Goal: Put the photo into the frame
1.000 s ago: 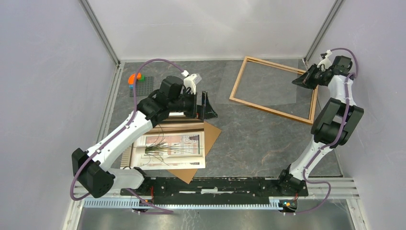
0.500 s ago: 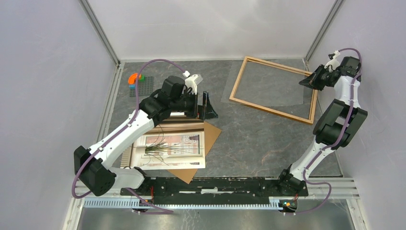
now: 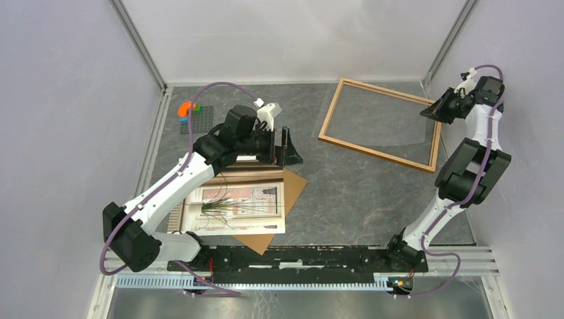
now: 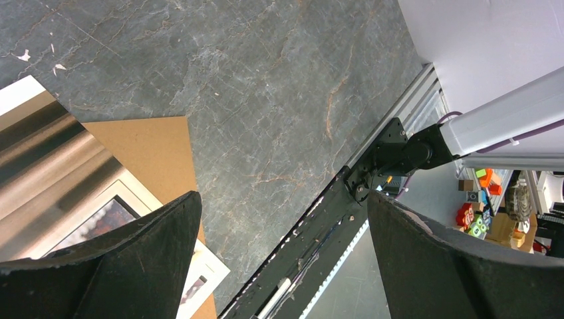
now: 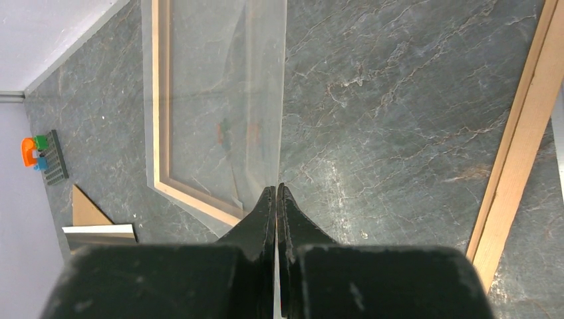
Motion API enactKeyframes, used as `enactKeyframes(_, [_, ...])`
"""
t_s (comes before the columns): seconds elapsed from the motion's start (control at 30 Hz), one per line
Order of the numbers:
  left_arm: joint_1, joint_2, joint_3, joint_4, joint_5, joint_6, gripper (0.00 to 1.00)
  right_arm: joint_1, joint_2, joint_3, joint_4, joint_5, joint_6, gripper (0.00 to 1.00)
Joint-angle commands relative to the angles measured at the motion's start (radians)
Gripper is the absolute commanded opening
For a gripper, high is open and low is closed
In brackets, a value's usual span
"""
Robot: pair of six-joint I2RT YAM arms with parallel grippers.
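The photo point(image 3: 236, 207), white-bordered, lies on a brown backing board point(image 3: 292, 183) at the near left; its corner point(image 4: 199, 276) shows in the left wrist view. The light wooden frame point(image 3: 376, 150) lies flat at the back right, its rails point(image 5: 525, 133) visible below the right wrist. My right gripper point(image 3: 430, 111) point(image 5: 276, 189) is shut on the right edge of a clear sheet point(image 3: 379, 116) point(image 5: 219, 86), held over the frame. My left gripper point(image 3: 287, 147) point(image 4: 282, 199) hangs open above the board's far corner with nothing between its fingers.
Orange and green toy blocks on a grey baseplate point(image 3: 189, 114) point(image 5: 41, 154) sit at the back left. A black rail point(image 3: 299, 256) point(image 4: 346, 199) runs along the near edge. Enclosure walls stand close on both sides, the right one just behind the right gripper.
The right gripper has moved a little to the right, pulling the clear sheet with it across the frame. The left arm has hardly shifted.
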Motion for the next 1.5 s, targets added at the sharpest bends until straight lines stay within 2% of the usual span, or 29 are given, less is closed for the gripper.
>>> enactKeyframes(0.0, [0.003, 0.005, 0.006, 0.02, 0.015, -0.009, 1.0, -0.046, -0.049, 0.045, 0.047, 0.05, 0.051, 0.0])
enactKeyframes(1.47, [0.002, 0.009, 0.006, 0.023, 0.032, -0.016, 1.0, -0.095, -0.027, 0.091, -0.051, 0.028, -0.021, 0.0])
